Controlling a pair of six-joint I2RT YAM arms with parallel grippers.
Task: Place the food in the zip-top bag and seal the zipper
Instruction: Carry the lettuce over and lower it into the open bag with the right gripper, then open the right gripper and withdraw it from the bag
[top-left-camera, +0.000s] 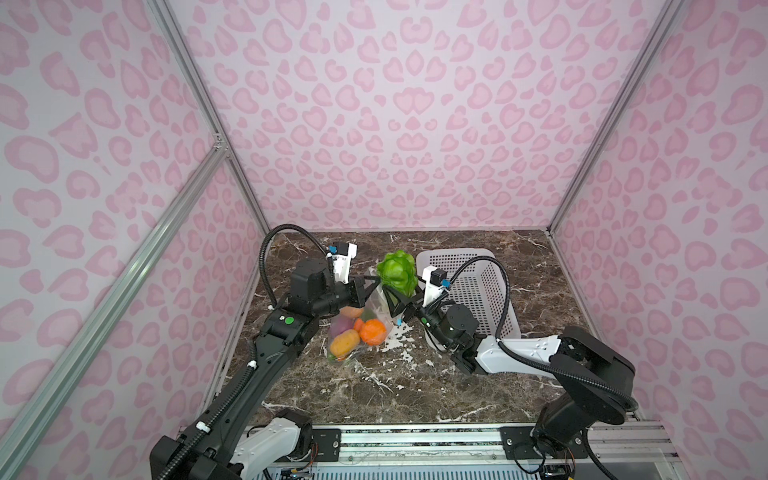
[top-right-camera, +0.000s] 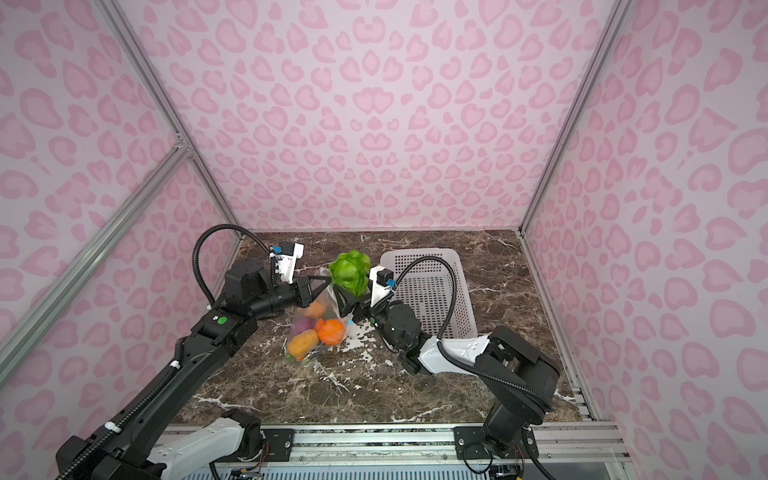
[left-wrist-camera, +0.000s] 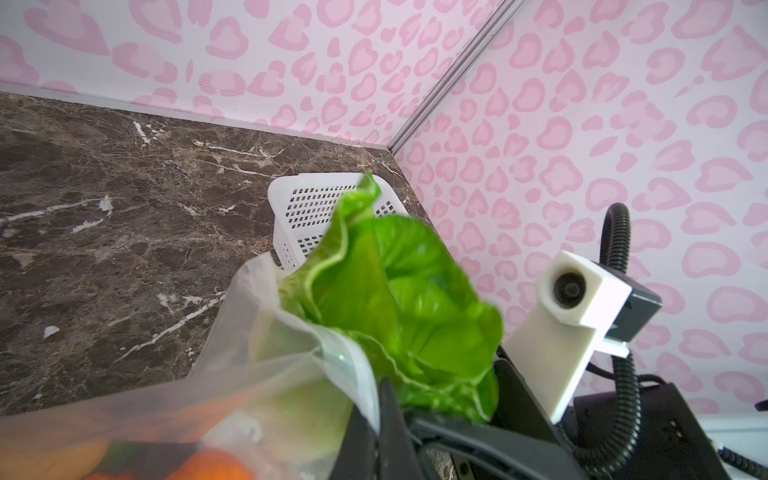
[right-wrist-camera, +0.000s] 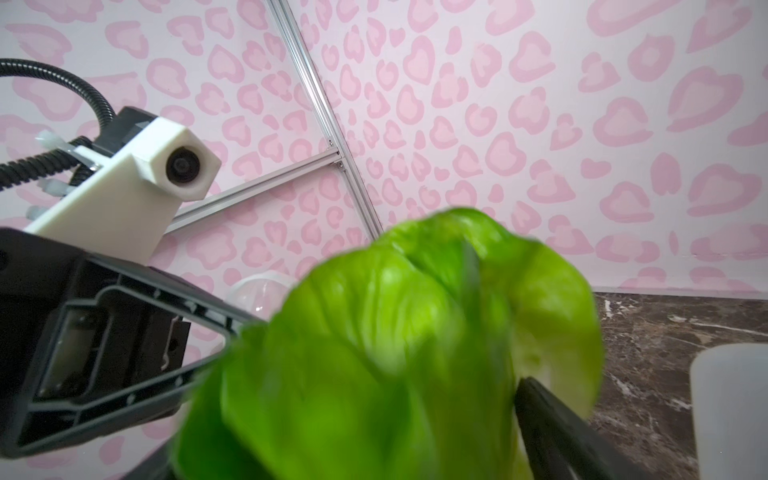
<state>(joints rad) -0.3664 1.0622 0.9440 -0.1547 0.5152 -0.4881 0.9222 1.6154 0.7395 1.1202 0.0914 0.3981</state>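
Zip-top bag (top-left-camera: 376, 305) sits in the middle of the table (top-left-camera: 374, 395), just left of the white basket (top-left-camera: 469, 286). Bottom end rests on the marble, mouth end is lifted. Long axis runs from low at front-left to high at back-right. Mouth faces up and toward the basket.

Left arm: comes in from the front-left corner, long link climbing to a raised elbow, wrist about level. Left gripper (top-left-camera: 371, 286) points right, toward the middle. Jaws are together, pinching the bag's rim. Its wrist view shows the pale zipper strip (left-wrist-camera: 361, 374) caught at the black fingertips.

Right arm: comes in from the front-right, white link low over the table heading left, wrist bent upward. Right gripper (top-left-camera: 395, 297) points left, about level, at the cabbage (top-left-camera: 397, 272). Jaws stand wide with the cabbage between them. One finger (right-wrist-camera: 557, 419) lies along the cabbage's side, the other is hidden behind leaves. Can't tell whether it's clamped or let go.

Cabbage is roughly upright, long axis near vertical, leafy tip up. Pale stem end is down inside the bag's mouth, and most of the head sticks out above the rim.

Already in the bag's lower half: orange pumpkin (top-left-camera: 372, 331), yellow-orange piece (top-left-camera: 345, 343), purple piece (top-left-camera: 340, 325). Small blue slider tab (top-left-camera: 399, 322) shows at the bag's edge, beside the right wrist.
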